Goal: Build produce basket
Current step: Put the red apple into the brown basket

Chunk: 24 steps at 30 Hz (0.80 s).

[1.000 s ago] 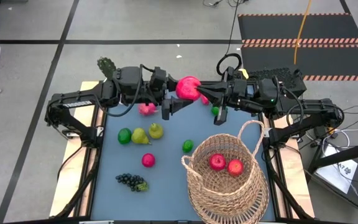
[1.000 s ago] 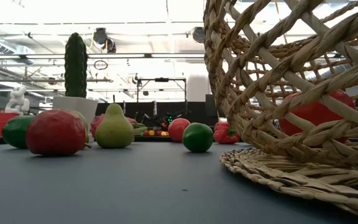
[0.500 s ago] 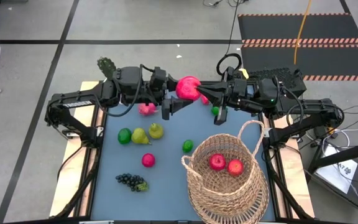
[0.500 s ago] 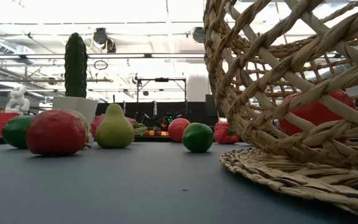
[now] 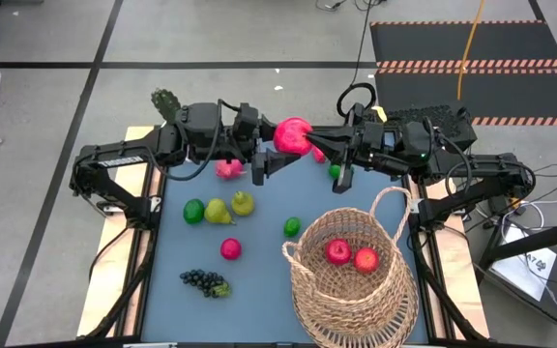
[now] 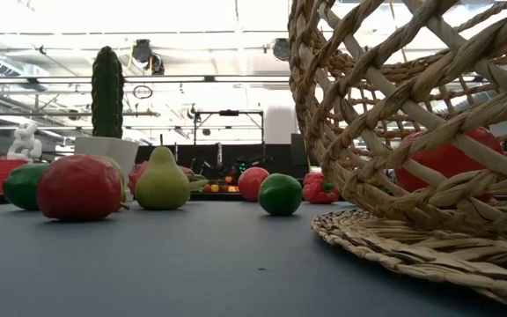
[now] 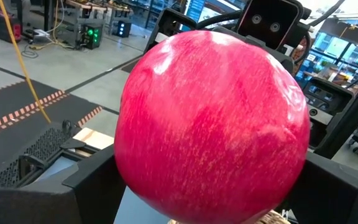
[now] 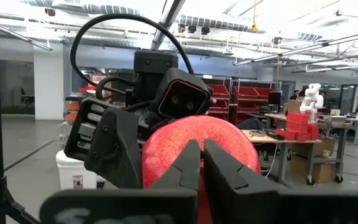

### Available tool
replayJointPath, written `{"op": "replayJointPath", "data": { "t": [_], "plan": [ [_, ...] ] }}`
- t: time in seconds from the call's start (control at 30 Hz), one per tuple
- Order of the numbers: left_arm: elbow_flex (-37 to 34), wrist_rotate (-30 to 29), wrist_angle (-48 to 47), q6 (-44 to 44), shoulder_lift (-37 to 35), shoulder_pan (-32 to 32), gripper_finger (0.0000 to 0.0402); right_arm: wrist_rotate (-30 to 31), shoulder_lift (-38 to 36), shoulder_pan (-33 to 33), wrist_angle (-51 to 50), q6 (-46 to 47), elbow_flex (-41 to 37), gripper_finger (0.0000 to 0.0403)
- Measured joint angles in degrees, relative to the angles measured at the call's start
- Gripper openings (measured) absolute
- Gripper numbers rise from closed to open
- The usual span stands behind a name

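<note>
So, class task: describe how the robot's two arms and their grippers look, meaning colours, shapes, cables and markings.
Both arms are black and boxy, built of jointed segments. The left gripper has flat, blocky black fingers; its wrist carries a squarish camera housing with two round lenses. A thick black cable loops over it. The right gripper tapers to narrow pointed black fingers. No markings are legible.

One basket [image 5: 354,280] — perhaps eleven fruits [image 5: 230,248].

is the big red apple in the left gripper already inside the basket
No, the high view shows the big red apple held in the left gripper above the table's far edge, well apart from the basket.
</note>
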Motion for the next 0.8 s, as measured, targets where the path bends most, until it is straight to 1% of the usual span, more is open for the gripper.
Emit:
{"op": "replayJointPath", "data": {
  "t": [0.3,0.37,0.43,0.5,0.57,0.8],
  "plan": [
    [0.0,-0.29,-1.5,2.61,0.0,-0.46,0.0363,-0.09,0.04,0.04,-0.31,0.02,-0.09,0.0],
    [0.0,-0.36,-1.52,1.89,0.0,-0.44,0.0363,-0.07,0.04,0.04,-0.27,0.04,-0.09,0.0],
    [0.0,-0.24,-1.52,1.43,0.0,-0.44,0.037,-0.07,0.04,0.04,-0.21,0.04,-0.09,0.0],
    [0.0,0.02,-1.56,1.31,0.0,-0.46,0.0387,-0.12,0.07,0.04,-0.25,0.04,-0.09,0.0],
    [0.0,0.04,-1.94,1.01,0.0,-0.46,0.0396,-0.17,0.16,0.04,-0.24,0.07,-0.09,0.0],
    [0.04,1.38,-4.92,-0.05,-0.37,-0.48,0.0398,-0.09,-0.19,0.04,0.68,0.07,-0.11,0.0]
  ]
}}
